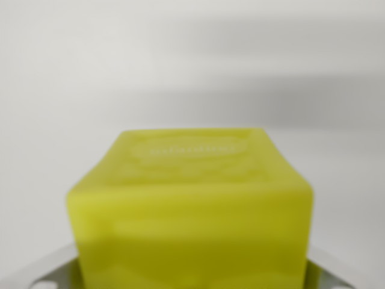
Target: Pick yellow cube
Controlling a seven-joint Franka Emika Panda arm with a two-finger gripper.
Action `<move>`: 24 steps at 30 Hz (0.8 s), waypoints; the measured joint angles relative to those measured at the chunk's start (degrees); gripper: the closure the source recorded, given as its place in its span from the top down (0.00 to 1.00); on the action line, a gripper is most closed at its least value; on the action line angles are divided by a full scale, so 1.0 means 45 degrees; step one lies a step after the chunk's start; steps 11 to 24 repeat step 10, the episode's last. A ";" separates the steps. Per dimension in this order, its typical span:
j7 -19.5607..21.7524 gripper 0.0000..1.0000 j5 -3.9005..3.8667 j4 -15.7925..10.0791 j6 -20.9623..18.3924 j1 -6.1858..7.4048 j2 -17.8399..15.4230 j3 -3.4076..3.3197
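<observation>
Pale grey and featureless, the surface [192, 66] behind fills the upper half of the wrist view, crossed only by soft bands of shadow; nothing else stands on it, so there appears to be open room on every side that shows. Against it sits the yellow cube [191, 211], very near the camera and blurred, taking up the lower middle of the picture with its bottom cut off by the lower edge. An oval mark is pressed into its upper face, too soft to read. Its closeness and centring suggest it lies between the fingers, probably for a grasp. Smallest are the white gripper [192, 274] parts at the lower corners, flanking the cube on both sides. Whether the jaws are clamped on it or merely beside it, I cannot tell.
</observation>
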 joint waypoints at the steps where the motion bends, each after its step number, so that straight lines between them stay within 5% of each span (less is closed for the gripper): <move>1: 0.0002 0.00 -0.0002 0.0025 -0.0057 0.0002 -0.0032 0.0000; 24: 0.0004 0.00 -0.0004 0.0056 -0.0125 0.0003 -0.0071 0.0000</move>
